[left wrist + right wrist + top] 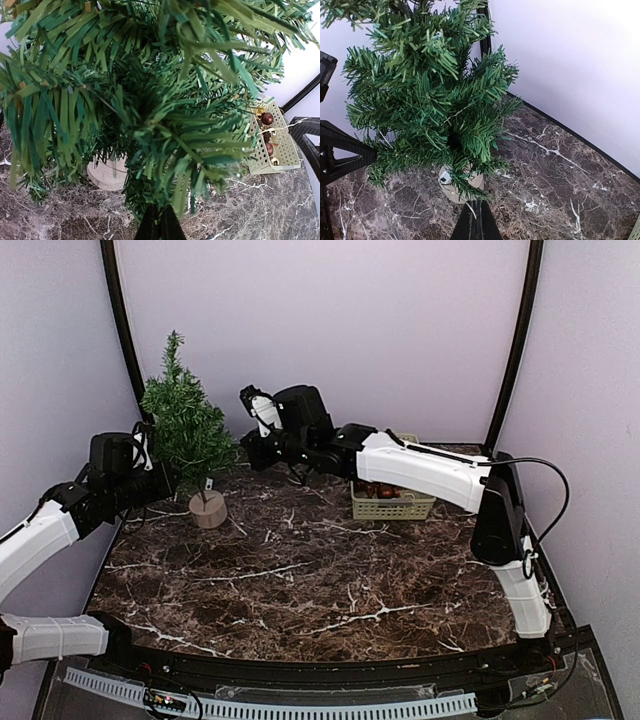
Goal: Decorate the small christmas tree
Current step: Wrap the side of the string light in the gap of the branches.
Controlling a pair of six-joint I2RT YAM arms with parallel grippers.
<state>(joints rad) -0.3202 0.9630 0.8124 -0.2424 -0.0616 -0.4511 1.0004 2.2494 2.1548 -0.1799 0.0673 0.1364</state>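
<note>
Hanging a bauble well likely means choosing a firm outer branch of the small christmas tree [185, 425], upright in its stump base [208, 510] at the table [300, 580] back-left. The left gripper [160, 224], jaws together, is buried in low foliage. The right gripper [476, 220], jaws together, points at it. The basket [392, 510] sits well apart.

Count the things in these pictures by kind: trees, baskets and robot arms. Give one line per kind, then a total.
small christmas tree: 1
basket: 1
robot arms: 2, the left arm and the right arm
Total: 4
</note>
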